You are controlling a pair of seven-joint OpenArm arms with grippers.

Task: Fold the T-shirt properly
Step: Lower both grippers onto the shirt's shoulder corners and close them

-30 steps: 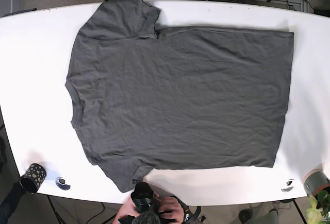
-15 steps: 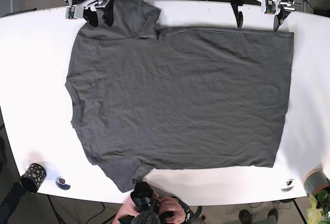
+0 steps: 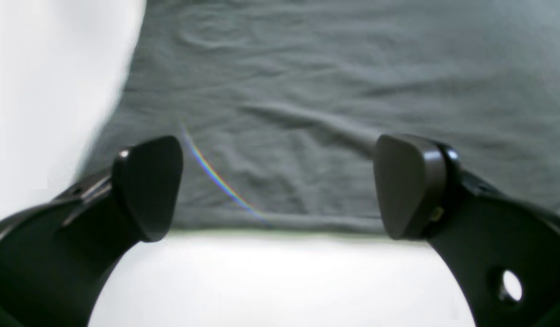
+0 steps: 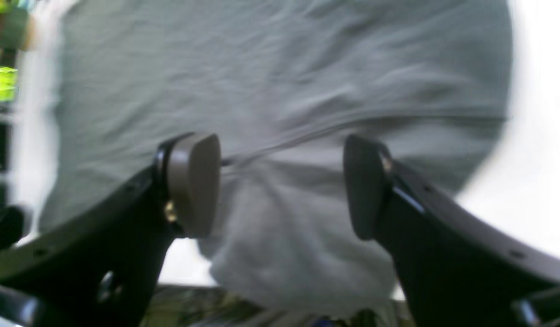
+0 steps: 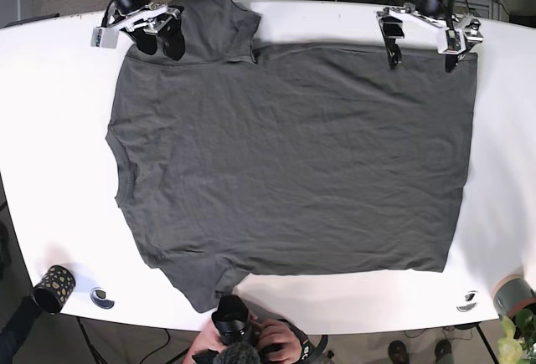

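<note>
A dark grey T-shirt lies spread flat on the white table, collar to the left and hem to the right. My left gripper is open and hovers over the shirt's far right corner. In the left wrist view it straddles the shirt's edge, with bare table near the camera. My right gripper is open over the far sleeve. In the right wrist view it sits above the sleeve seam. Neither gripper holds cloth.
A speckled dark cup stands at the near left corner, with a small round object beside it. Another small object and a grey pot sit at the near right. A person with a camera is at the near edge.
Both arms have come in from beyond the far table edge. The left gripper now sits over the shirt's far hem corner and the right one over the far sleeve. The shirt has not moved.
</note>
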